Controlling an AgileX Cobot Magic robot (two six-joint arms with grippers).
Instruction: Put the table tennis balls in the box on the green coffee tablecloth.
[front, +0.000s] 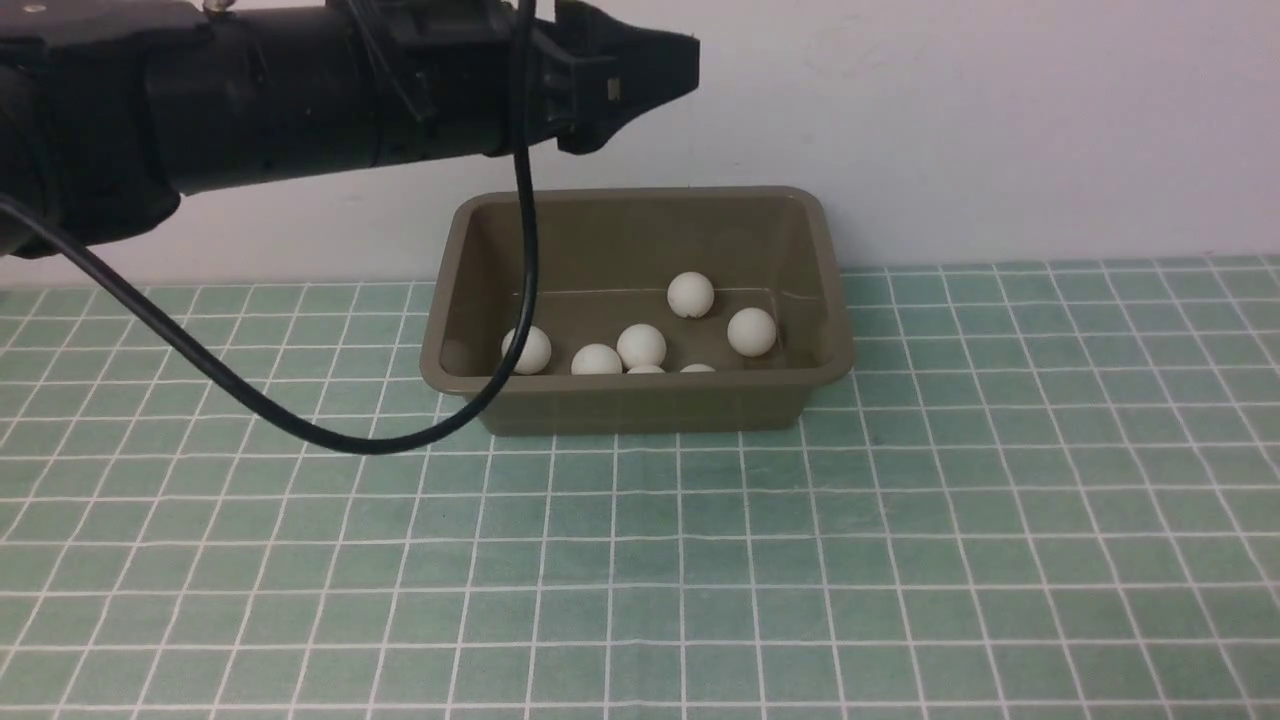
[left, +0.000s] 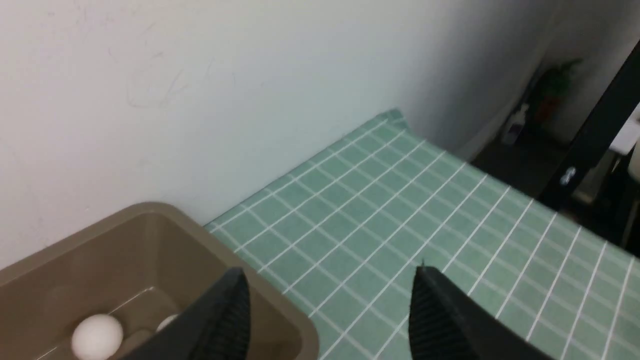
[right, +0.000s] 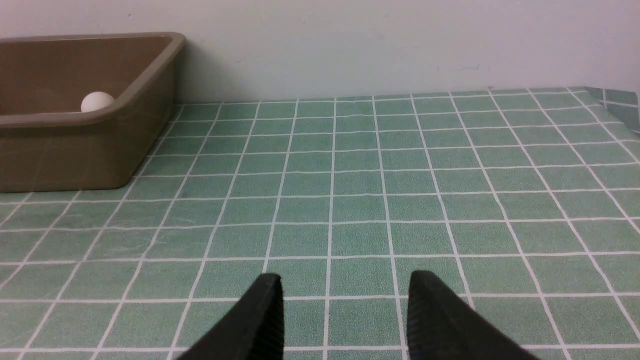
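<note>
The olive-brown box (front: 640, 408) stands on the green coffee tablecloth (front: 700, 560) against the back wall. Several white table tennis balls lie inside it, among them one (front: 691, 294) near the back and one (front: 751, 332) at the right. My left gripper (front: 686, 66) hovers high above the box's back edge, open and empty. In the left wrist view that gripper (left: 330, 272) frames the box's corner (left: 280, 310) and green cloth. My right gripper (right: 346, 276) hangs low over bare cloth, jaws apart with nothing between, the box (right: 75, 150) and a ball (right: 96, 101) far ahead of it.
The left arm's black cable (front: 300, 425) loops down in front of the box's left side and over the cloth. A white wall (front: 1000, 120) rises right behind the box. The cloth's far corner (left: 395, 117) ends beside a dark gap with a black frame (left: 595, 135).
</note>
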